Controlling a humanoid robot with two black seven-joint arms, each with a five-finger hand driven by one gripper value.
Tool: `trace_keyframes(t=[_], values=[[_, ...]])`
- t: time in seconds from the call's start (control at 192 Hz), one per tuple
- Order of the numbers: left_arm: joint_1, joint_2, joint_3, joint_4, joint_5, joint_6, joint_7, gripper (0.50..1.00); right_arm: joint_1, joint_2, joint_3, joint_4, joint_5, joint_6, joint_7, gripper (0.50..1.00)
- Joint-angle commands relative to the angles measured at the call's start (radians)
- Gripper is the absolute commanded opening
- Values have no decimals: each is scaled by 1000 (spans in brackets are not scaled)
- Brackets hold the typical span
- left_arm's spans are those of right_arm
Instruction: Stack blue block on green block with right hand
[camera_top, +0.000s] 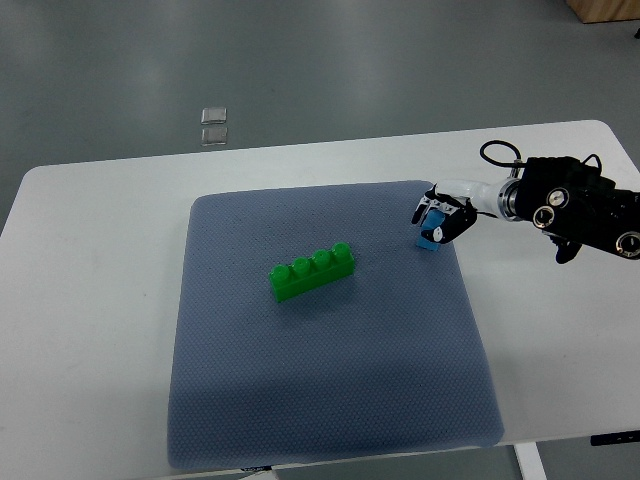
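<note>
My right robot hand (438, 222) reaches in from the table's right edge, its fingers curled around the blue block (432, 238), which sits at the mat's (330, 400) right edge, near its far right corner. Whether the block rests on the mat or is lifted just off it, I cannot tell. The green block (312, 272) lies tilted near the mat's middle, well apart from my hand. The mat covers the middle of the white table (90, 300).

Glossy plastic green block (312, 272) lies on a matt, dimpled grey mat (330, 400) over a smooth white table (90, 300).
</note>
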Motion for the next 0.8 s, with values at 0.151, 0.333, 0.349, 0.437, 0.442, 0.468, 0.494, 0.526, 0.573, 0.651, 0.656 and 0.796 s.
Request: trace_keyframes(t=[0.151,0.333,0.349,0.437,0.442,0.468,0.494,0.526,0.573,0.651,0.656,0.796], values=[[0,0,1,-11,0,-1,0,1000,49,-38,1,40,11,2,2,535],[0,0,1,-14,0,-1,0,1000,89,-41,2,69,18,2,6,537],[-2,0,1,-14,0,0,0,1000,89,-41,2,72,19,2,9,537],[0,0,1,-14,0,0,0,1000,91,-36,5,104,19,-9,63,537],[0,0,1,-14,0,0,0,1000,91,-34,5,109,19,-15,69,537],[0,0,1,-14,0,0,0,1000,91,-34,5,109,19,-15,69,537],[0,0,1,-14,0,0,0,1000,91,-34,5,109,19,-15,69,537],[0,0,1,-15,0,0,0,1000,89,-24,7,124,19,-69,101,537],[0,0,1,-14,0,-1,0,1000,88,-21,5,141,19,-92,121,537],[0,0,1,-14,0,0,0,1000,88,-15,7,166,18,-123,161,537],[0,0,1,-14,0,0,0,1000,88,-15,7,166,18,-123,161,537],[0,0,1,-14,0,0,0,1000,88,-10,4,229,8,-164,222,537]])
